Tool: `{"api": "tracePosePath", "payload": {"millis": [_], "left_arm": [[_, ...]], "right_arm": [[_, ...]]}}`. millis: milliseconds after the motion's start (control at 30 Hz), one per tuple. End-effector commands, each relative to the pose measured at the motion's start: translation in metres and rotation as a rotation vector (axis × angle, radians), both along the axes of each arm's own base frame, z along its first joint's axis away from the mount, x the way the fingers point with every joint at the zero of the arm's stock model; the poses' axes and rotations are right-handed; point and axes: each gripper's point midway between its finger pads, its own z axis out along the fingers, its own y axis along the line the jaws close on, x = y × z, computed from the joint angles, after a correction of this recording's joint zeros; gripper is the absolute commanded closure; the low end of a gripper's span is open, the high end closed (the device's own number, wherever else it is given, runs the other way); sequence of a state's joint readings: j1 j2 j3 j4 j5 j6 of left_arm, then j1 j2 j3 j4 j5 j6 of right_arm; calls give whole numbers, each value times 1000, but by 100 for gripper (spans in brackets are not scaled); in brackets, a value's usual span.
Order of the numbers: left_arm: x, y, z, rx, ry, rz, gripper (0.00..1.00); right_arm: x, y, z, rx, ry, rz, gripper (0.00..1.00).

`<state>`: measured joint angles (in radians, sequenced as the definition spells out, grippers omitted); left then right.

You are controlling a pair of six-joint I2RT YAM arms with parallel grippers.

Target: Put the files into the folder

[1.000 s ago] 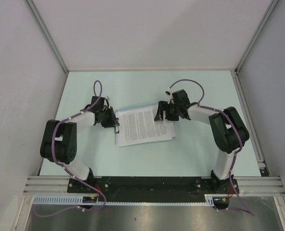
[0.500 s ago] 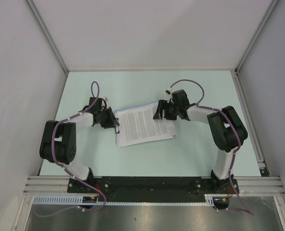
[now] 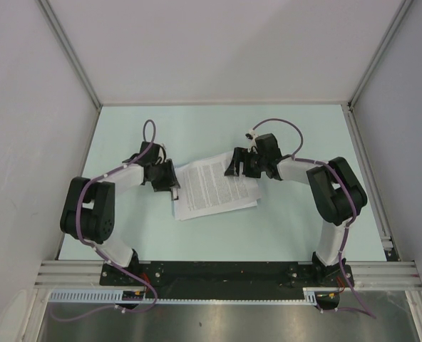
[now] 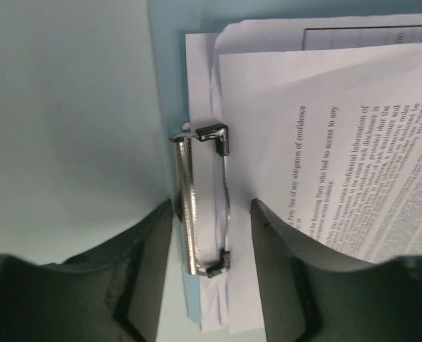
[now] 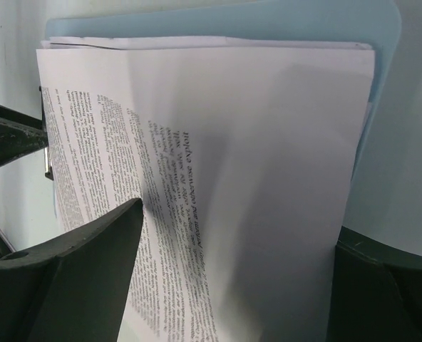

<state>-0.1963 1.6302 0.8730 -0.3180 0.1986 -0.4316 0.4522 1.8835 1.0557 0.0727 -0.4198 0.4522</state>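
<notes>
The files [image 3: 214, 189], white printed sheets, lie stacked on the light-blue folder [image 5: 268, 25] in mid-table. The folder's silver clip [image 4: 195, 206] sits at its left short edge, over the sheets' margin [image 4: 268, 128]. My left gripper [image 4: 211, 235] straddles this clip with its jaws slightly apart; a gap shows between the clip and the right finger [image 4: 275, 278]. From the other end, my right gripper [image 5: 232, 285] is wide open over the top sheet [image 5: 218, 128], which bows upward between its fingers. In the top view the left gripper [image 3: 172, 184] and right gripper [image 3: 234, 169] flank the stack.
Pale green table [image 3: 218, 132] is walled by white panels on three sides. The arm bases sit on a black rail [image 3: 218, 271] at the near edge. Purple cables [image 3: 148, 132] loop above both wrists.
The left jaws have spread a little around the clip. The paper stack has turned slightly on the table, and the right gripper has barely moved.
</notes>
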Motion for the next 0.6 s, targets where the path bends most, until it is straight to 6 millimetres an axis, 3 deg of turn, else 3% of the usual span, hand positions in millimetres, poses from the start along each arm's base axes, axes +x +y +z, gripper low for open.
{"api": "tracePosePath", "payload": {"millis": [0,33,100,300,433,567], "left_arm": [[-9,5,0,92,38,-17,37],[-8,7,2,98,31,-11,28],[-9,6,3,99,30,-14,27],[-12,5,0,164,38,-30,37],[-16,6,1,204,41,-38,48],[-14,11,0,245,39,-30,51]], "right_arm": [[-20,-4,-25,-35,87,10,16],[-20,-4,-27,-39,90,10,16],[-21,-7,-32,-48,98,10,17],[-22,-9,-34,-57,106,11,18],[-21,-11,-34,-61,103,10,19],[-21,-12,-35,-63,106,6,19]]}}
